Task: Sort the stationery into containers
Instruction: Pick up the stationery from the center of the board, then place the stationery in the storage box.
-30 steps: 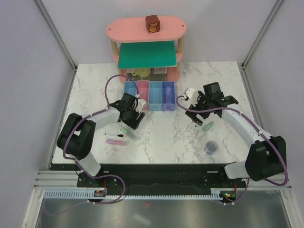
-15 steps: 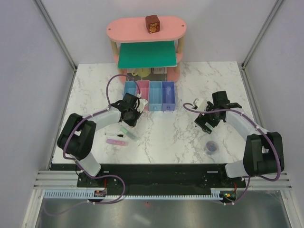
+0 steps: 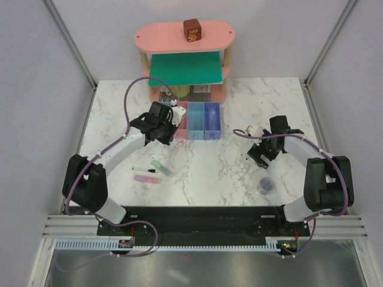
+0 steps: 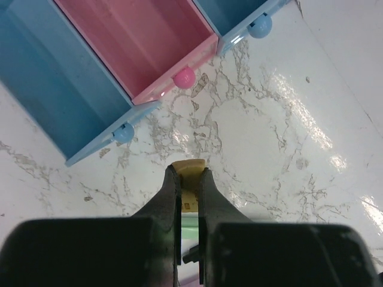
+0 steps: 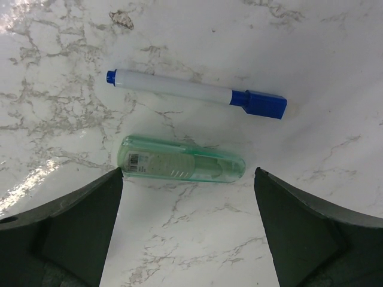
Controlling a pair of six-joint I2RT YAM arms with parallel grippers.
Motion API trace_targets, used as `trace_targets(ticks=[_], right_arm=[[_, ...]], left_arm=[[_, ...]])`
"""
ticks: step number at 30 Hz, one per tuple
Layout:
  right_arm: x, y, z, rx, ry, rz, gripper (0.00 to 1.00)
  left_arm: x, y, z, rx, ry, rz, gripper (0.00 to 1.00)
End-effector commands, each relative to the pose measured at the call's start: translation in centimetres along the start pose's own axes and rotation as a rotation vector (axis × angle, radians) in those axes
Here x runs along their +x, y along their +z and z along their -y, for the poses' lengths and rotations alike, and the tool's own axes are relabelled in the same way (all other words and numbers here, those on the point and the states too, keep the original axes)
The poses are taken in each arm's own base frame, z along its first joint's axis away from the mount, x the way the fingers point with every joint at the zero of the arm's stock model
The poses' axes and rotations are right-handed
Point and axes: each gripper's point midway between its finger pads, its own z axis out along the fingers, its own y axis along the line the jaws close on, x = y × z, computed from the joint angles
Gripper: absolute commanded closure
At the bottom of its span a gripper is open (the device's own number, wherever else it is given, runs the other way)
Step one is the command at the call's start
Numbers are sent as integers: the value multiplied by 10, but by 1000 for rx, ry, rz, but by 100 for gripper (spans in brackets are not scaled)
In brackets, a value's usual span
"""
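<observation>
My left gripper is shut on the tiny yellow cube and holds it above the marble, just in front of the containers. In the left wrist view the light blue bin, pink bin and blue bin lie ahead, all without contents where visible. My right gripper stands open low over a mint-green marker, its fingers on either side of it. The white pen with blue cap lies just beyond. A second mint marker, a thin black pen and a pink stick lie at the front left.
A round purple-grey roll sits on the table near my right arm. The pink and green shelf unit stands behind the bins, with a dark red cube on top.
My left gripper shut on the yellow cube and carried it up from the table toward the bins. My right gripper shifted right and settled low over the mint marker, still open.
</observation>
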Motion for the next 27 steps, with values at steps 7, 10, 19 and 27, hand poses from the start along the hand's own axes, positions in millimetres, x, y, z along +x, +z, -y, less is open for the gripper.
trace_targets(ticks=[7,10,19,27], right_arm=[[-11,1,-11,-69,68,90,2],[-10,3,-13,-73,81,89,2],[2,11,-9,-15,138,78,2],[2,10,-1,34,160,98,2]], left_arm=[[-42,-22,-28,-109,140,66,98],[-53,-14,-36,-137,169,74,98],[-86,-3,-60,-192,218,120,98],[-94,-5,-67,-204,226,137,98]])
